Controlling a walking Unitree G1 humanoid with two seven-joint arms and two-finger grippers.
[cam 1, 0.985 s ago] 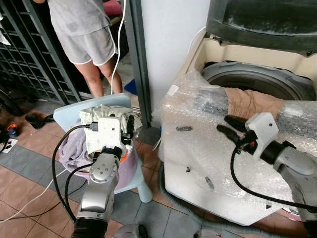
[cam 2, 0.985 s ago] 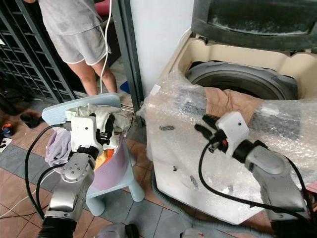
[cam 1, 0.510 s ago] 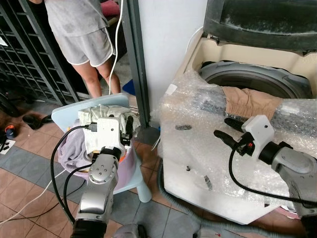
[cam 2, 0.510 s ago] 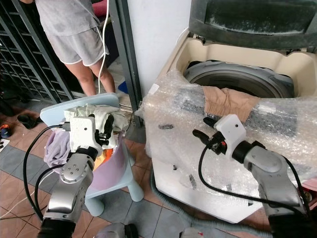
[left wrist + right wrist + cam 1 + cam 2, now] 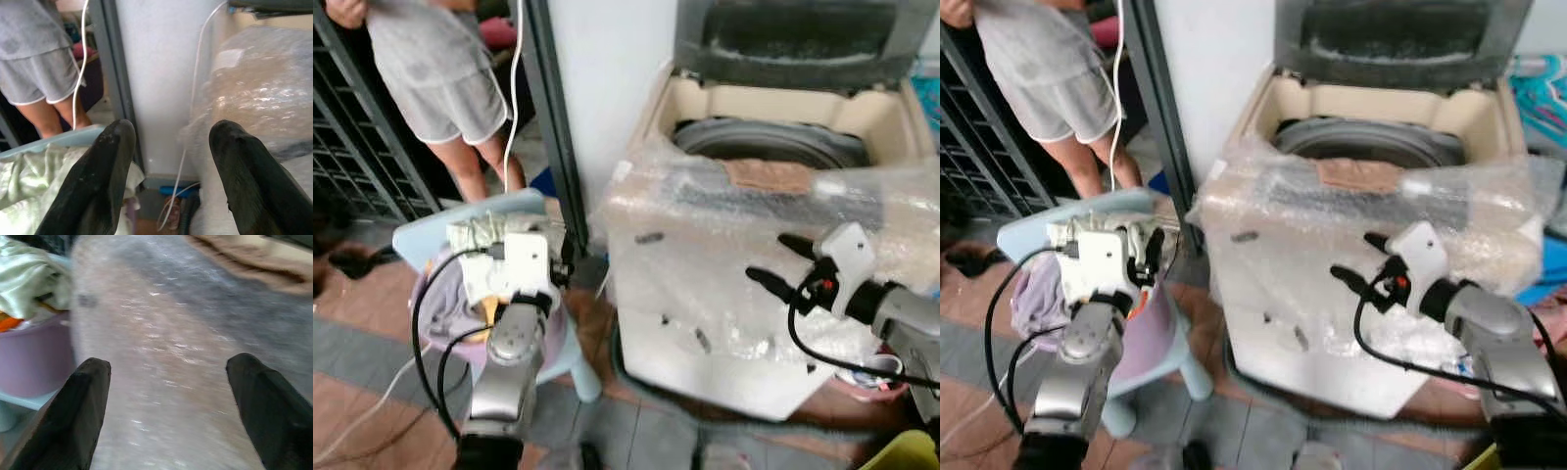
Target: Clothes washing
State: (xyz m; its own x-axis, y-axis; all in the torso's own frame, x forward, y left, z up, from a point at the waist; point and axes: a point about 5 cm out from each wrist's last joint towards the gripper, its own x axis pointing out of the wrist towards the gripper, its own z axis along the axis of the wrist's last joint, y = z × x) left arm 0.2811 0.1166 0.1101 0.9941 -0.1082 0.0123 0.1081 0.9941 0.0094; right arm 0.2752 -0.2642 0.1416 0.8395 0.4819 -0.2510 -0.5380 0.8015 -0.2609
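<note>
The top-loading washing machine (image 5: pixel 705 304) stands wrapped in bubble wrap with its lid up and drum (image 5: pixel 764 145) exposed. A brown garment (image 5: pixel 771 174) lies draped over the front rim. My right gripper (image 5: pixel 769 258) hovers open in front of the machine's wrapped front, below the garment, holding nothing; its wrist view shows the fingers (image 5: pixel 83 401) spread wide before the wrap. At the left, a purple basket (image 5: pixel 433 299) holds pale green clothes (image 5: pixel 475 235) and an orange piece. My left gripper (image 5: pixel 1148 253) is held open just above those clothes, empty.
The basket rests on a light blue stool (image 5: pixel 419 227). A person (image 5: pixel 431 78) in grey shorts stands behind it by a black metal gate (image 5: pixel 352 147). A dark door post (image 5: pixel 543 127) and a white cable (image 5: pixel 517 59) separate the basket from the machine. Tiled floor lies in front.
The whole picture has shifted and blurred, so the camera turned to the right. My right gripper has drawn away from the brown garment and sits lower before the machine. The left gripper stays over the basket.
</note>
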